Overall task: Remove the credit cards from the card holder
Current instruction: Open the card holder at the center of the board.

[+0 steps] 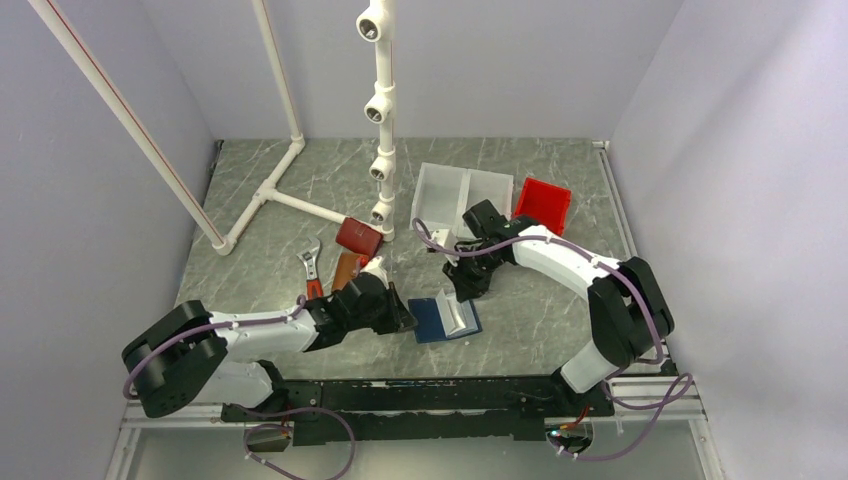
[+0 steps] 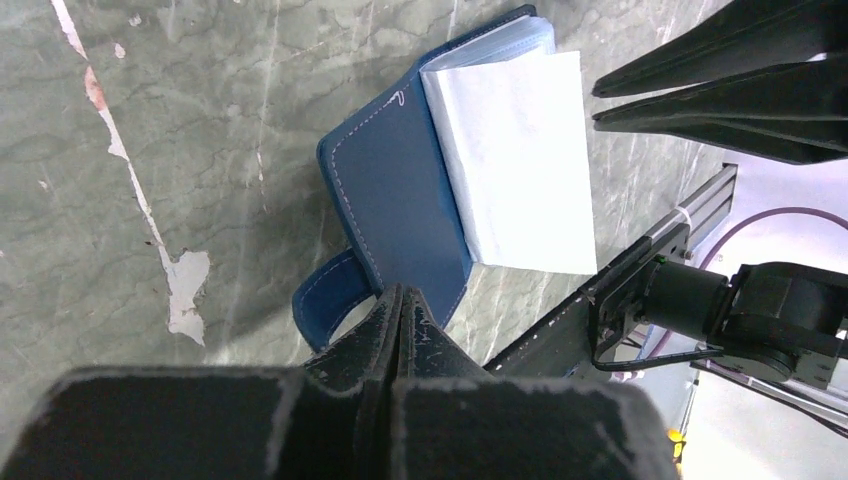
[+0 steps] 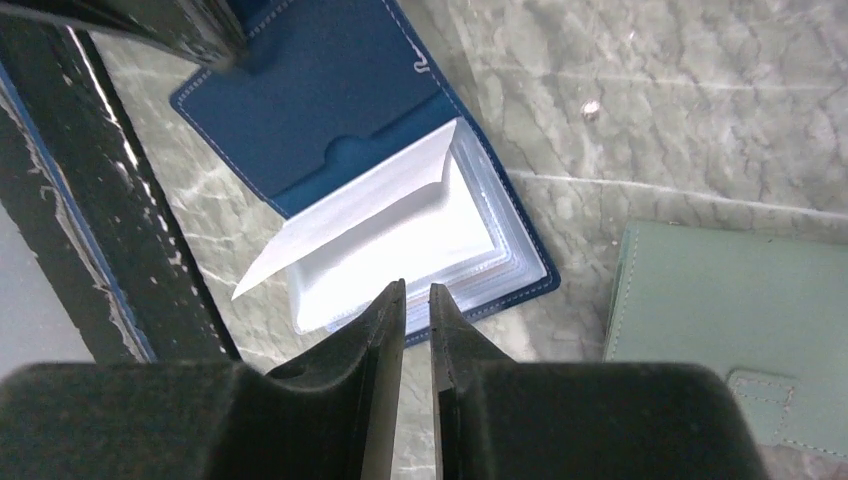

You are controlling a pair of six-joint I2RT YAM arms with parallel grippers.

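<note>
The card holder point(image 1: 432, 320) lies open on the marble, its navy cover point(image 2: 395, 190) flat and a stack of clear sleeves point(image 3: 400, 250) on the right half. One pale sleeve point(image 2: 520, 160) stands lifted. Glare whitens the sleeves, so no credit cards can be made out. My left gripper point(image 2: 400, 292) is shut, its tips resting on the cover's near edge beside the snap strap point(image 2: 325, 300). Just above the sleeves' outer edge, my right gripper point(image 3: 417, 288) hovers with a narrow gap between its fingers and nothing in it.
A grey-green wallet point(image 3: 730, 340) lies behind the holder. Behind are a dark red wallet point(image 1: 358, 236), a brown wallet point(image 1: 345, 268), a wrench point(image 1: 312, 268), a clear tray point(image 1: 455, 190), a red bin point(image 1: 543, 203) and white pipework point(image 1: 380, 110).
</note>
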